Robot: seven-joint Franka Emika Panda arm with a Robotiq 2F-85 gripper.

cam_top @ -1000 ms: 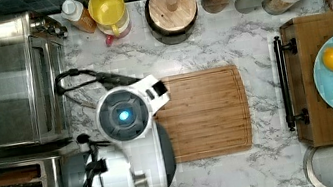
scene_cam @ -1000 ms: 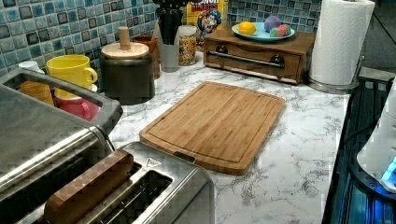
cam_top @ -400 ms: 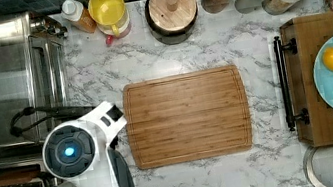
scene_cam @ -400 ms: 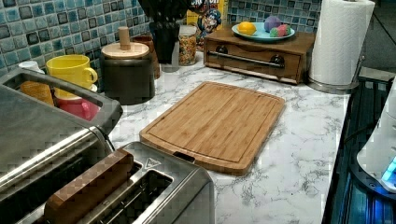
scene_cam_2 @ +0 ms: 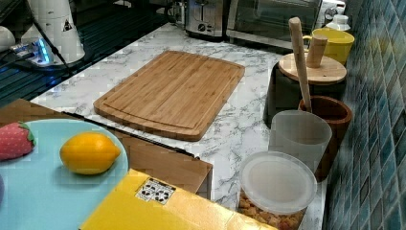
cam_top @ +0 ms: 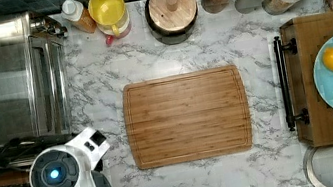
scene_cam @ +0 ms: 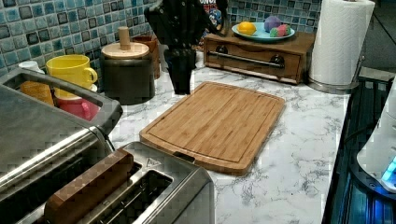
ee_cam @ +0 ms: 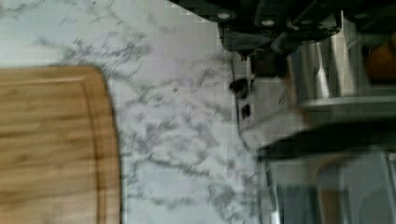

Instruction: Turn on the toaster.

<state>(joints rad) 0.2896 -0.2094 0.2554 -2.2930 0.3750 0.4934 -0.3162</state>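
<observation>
Arm (cam_top: 66, 177) now further toward top view's lower left than 0.4 s ago, over toaster (cam_top: 3, 180) in that corner, below oven (cam_top: 13, 80). Board (cam_top: 187, 117) uncovered, open marble around it. Gripper (scene_cam: 180, 65) fingers: nearly closed.

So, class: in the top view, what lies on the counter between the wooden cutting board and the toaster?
Bare marble counter runs between the cutting board and the toaster, but the robot arm hangs over that stretch, hiding part of it.

White rounded arm (cam_top: 73, 174) with glowing blue ring light, black cables, and a black pincer (scene_cam: 180, 70).
</observation>
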